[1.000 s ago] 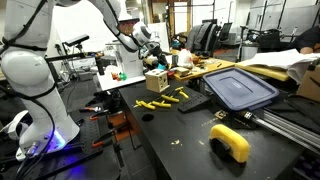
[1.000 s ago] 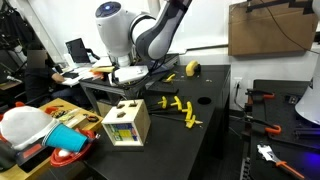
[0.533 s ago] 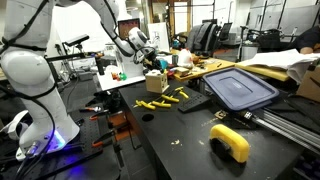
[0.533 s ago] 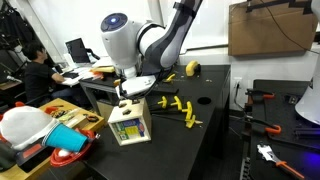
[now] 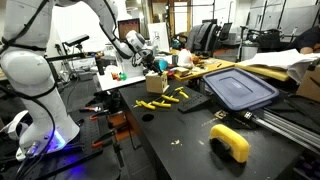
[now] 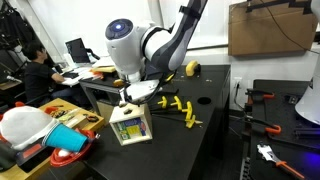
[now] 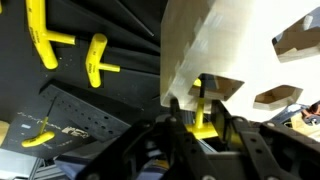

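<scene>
Yellow peg (image 7: 200,100), between the opening jaws of the gripper (image 7: 203,122) at the wrist view's lower centre, sits at a hole (image 7: 230,88) of the wooden box (image 7: 240,45), where it could be jammed by a slight tilt.

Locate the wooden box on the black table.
In an exterior view, the box stands at the edge of the table, directly under the gripper, which is letting go of a yellow peg; loose pegs lie beside it.
</scene>
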